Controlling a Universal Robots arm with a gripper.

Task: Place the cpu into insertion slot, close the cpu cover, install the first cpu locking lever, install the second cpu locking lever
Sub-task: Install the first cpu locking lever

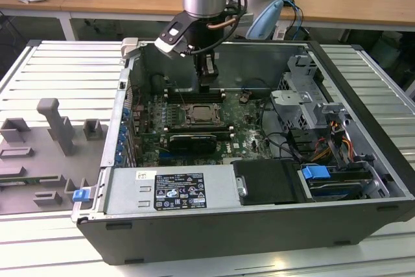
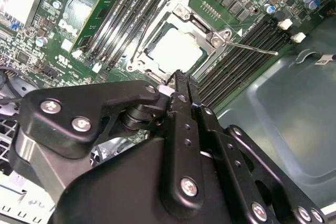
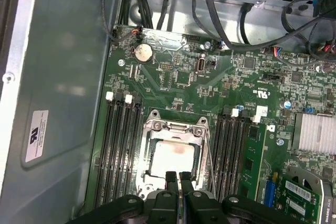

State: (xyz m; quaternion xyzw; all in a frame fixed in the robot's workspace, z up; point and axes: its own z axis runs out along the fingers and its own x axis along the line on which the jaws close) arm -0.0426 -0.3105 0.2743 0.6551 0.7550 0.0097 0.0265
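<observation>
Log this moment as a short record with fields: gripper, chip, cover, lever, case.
gripper: black gripper, jaws together, at the socket's edge; contact cannot be told
chip: pale silver-grey square cpu, lying flat in the silver-rimmed square socket
cover: thin silver metal frame, down around the cpu
lever: thin metal rod, sticking out from the socket across the memory slots; latched or not cannot be told
case: open dark grey computer case, lying on its side
</observation>
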